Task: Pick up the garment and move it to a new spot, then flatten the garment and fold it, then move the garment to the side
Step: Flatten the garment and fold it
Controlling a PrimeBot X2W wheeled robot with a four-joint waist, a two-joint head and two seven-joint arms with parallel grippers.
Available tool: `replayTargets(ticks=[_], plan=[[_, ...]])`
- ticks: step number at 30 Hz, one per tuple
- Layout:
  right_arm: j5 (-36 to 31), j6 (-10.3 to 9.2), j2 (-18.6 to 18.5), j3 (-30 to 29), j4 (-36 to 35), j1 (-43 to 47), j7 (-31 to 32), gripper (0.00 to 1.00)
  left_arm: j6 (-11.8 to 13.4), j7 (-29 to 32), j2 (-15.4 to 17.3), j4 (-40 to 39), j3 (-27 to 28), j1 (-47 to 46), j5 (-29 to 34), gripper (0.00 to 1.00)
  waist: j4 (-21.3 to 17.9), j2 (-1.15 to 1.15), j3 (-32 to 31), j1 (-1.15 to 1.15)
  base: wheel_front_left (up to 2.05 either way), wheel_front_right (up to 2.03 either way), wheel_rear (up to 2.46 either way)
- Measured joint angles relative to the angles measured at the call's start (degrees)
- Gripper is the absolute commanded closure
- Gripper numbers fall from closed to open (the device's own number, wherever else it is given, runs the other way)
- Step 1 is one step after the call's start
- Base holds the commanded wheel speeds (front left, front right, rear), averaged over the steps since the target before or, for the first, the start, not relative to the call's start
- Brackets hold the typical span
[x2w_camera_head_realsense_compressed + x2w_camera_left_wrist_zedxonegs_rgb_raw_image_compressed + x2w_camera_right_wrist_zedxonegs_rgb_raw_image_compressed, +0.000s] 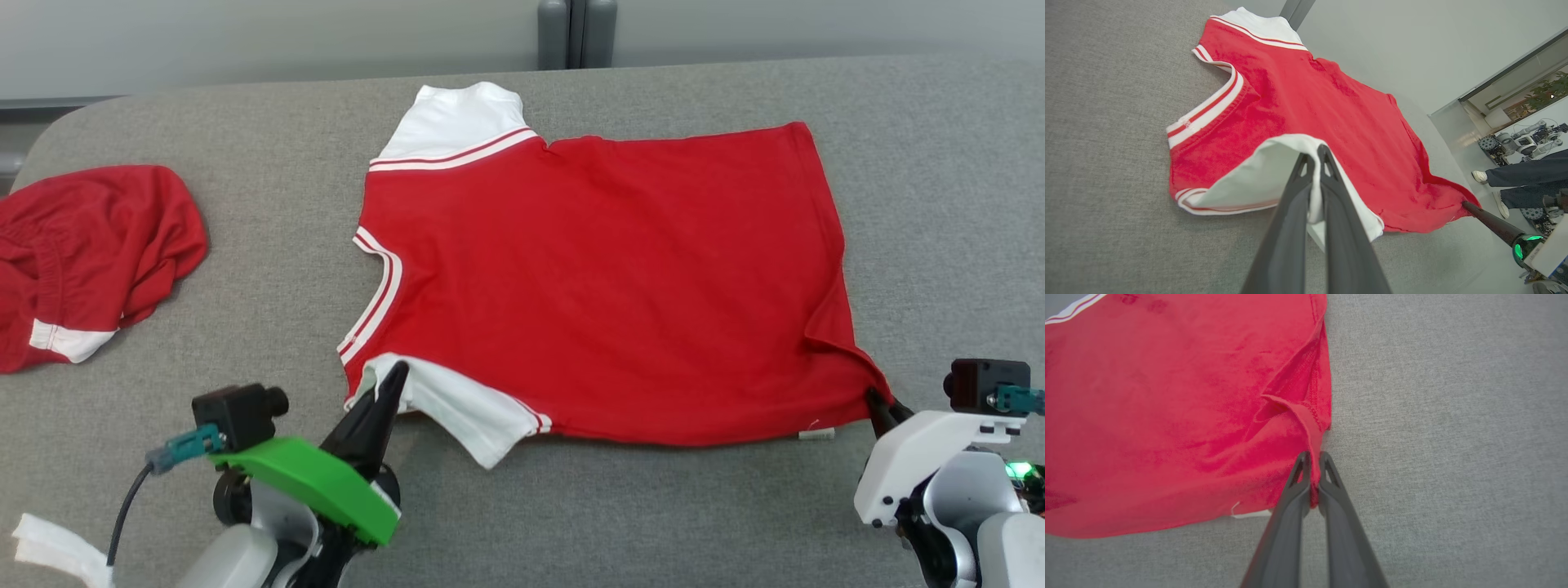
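- The garment [604,286] lay spread nearly flat in the middle of the table [245,131]; the move looked done, the folding not yet begun.
- The left gripper [394,377] was clamped shut on the near white sleeve [465,408].
- The right gripper [880,402] was pinched shut on the near hem corner [865,380].

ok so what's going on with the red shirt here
A two-armed robot is working on a red shirt with white sleeves, spread nearly flat on a grey table. Its left gripper is shut on the near white sleeve, and its right gripper is shut on the near hem corner, where the cloth puckers. It looks set to fold or drag the shirt. A second red garment lies crumpled at the table's left end.
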Motion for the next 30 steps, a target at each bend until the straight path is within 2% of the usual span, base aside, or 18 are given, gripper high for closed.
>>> replayTargets(ticks=[4, 9, 16, 26, 27, 28, 29, 30], plan=[[0.74, 0.00, 0.01, 0.59, 1.59, -3.21, -0.32, 1.00, -0.26, -0.58, -2.57, 3.30, -0.44, -6.22, 1.97, 1.00, 0.24, 0.00, 0.91, 0.00, 0.00, 0.00, 0.00], [4.98, 0.00, 0.01, 0.57, 3.45, -7.60, -3.75, 1.00, -0.10, -1.59, -5.11, 8.29, -0.56, -11.59, 3.72, 1.00, -0.09, 0.00, 2.42, 0.00, 0.00, 0.00, 0.00], [6.04, -0.01, -0.04, -0.44, 7.04, -12.73, -8.73, 1.00, 2.85, -3.66, -7.03, 15.00, -0.01, -16.36, 6.17, 1.00, -0.92, 0.00, 4.84, 0.00, 0.00, 0.00, 0.00], [4.59, -0.01, 0.01, 0.21, 12.88, -18.37, -11.43, 1.00, 1.78, -4.98, -8.81, 20.46, -0.46, -21.30, 7.57, 1.00, -1.33, 0.00, 7.94, 0.00, 0.00, 0.00, 0.00], [4.54, -0.01, 0.01, 0.18, 13.40, -18.57, -11.71, 0.13, 1.71, -5.14, -9.06, 21.02, -0.47, -21.67, 7.68, 1.00, -1.24, 0.00, 8.13, 0.00, 0.00, 0.00, 0.00], [4.46, -0.01, 0.02, 0.10, 13.79, -18.75, -12.04, 0.00, 1.52, -5.22, -9.23, 21.41, -0.48, -21.93, 7.68, 0.69, -1.16, 0.00, 8.23, 0.00, 0.00, 0.00, 0.00], [4.50, -0.01, 0.01, 0.13, 14.18, -19.07, -12.68, 0.00, 1.14, -5.23, -9.37, 21.85, -0.55, -22.18, 7.67, 0.00, -1.04, 0.00, 8.35, 0.00, 0.00, 0.00, 0.00], [4.47, -0.01, 0.01, 0.13, 14.30, -19.37, -13.61, 0.00, 0.80, -5.78, -9.50, 22.21, -0.58, -22.37, 7.73, 0.00, -0.94, 0.00, 8.43, 0.00, 0.00, 0.00, 0.00]])
